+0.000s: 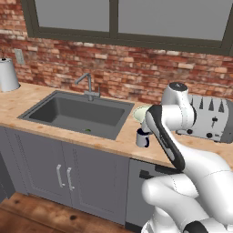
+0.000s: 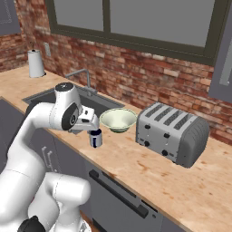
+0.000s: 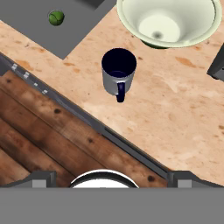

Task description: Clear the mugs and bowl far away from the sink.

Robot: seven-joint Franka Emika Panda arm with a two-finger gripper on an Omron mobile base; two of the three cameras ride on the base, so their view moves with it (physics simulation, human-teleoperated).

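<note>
Looking left to right: the sink (image 1: 77, 113) sits far left, then the navy-lined mug (image 3: 118, 72) just off its corner, near the front edge of the surface (image 3: 175, 113). The mug lies ahead of my wide, empty jaws, handle pointing back toward me. Beyond it, touching nothing, is the bowl (image 3: 168, 22); open room runs rightward toward the toaster (image 2: 172, 131).

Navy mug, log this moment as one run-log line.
navy mug: upright on counter, ungrasped | bowl: beside it | gripper: above mug, jaws open
</note>
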